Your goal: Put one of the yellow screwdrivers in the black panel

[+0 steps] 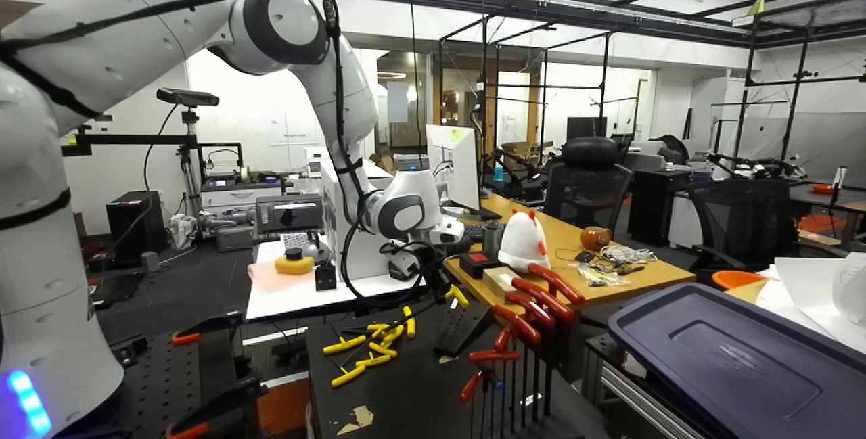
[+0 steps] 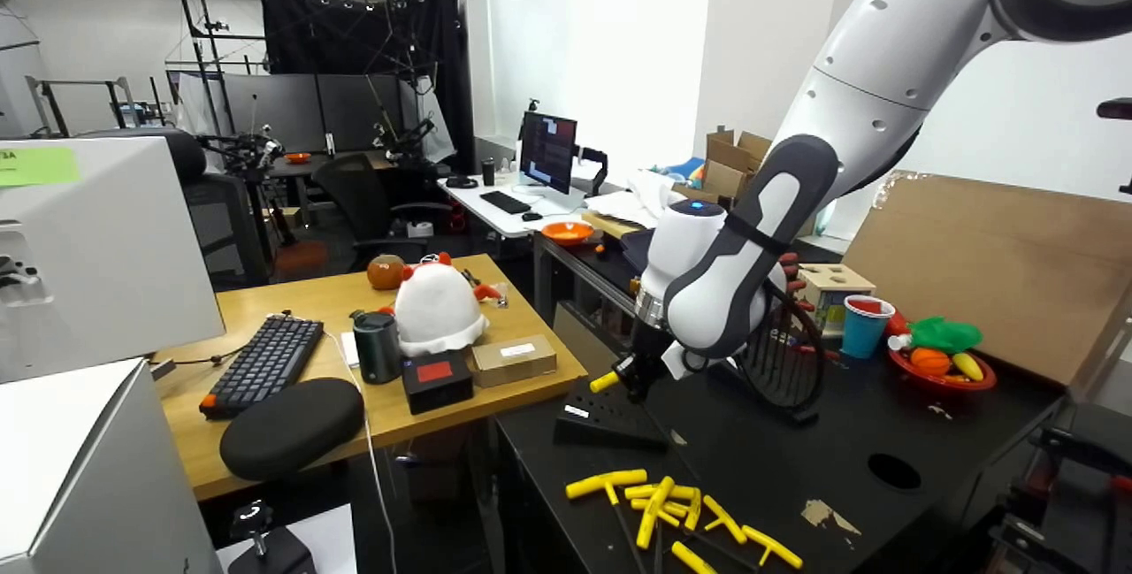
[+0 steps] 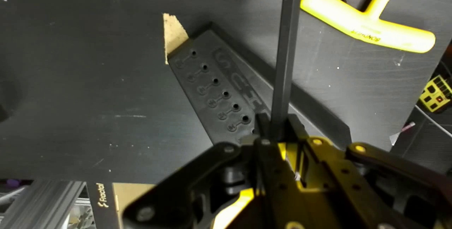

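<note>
Apparently at the placing step: clutching a yellow screwdriver [image 2: 605,381] in the gripper [image 3: 279,126], with shaft [image 3: 286,52] toward twelve o'clock, black panel [image 3: 233,87] at ten in the wrist view. Next, likely: swing tip-down, align over a hole [image 3: 226,94].

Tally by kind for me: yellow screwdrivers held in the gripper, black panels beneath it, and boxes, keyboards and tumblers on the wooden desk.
Yellow screwdriver in the gripper: 1
Black panel: 1
Boxes: 2, the black box and the cardboard box
Keyboard: 1
Tumbler: 1
Total: 6
</note>
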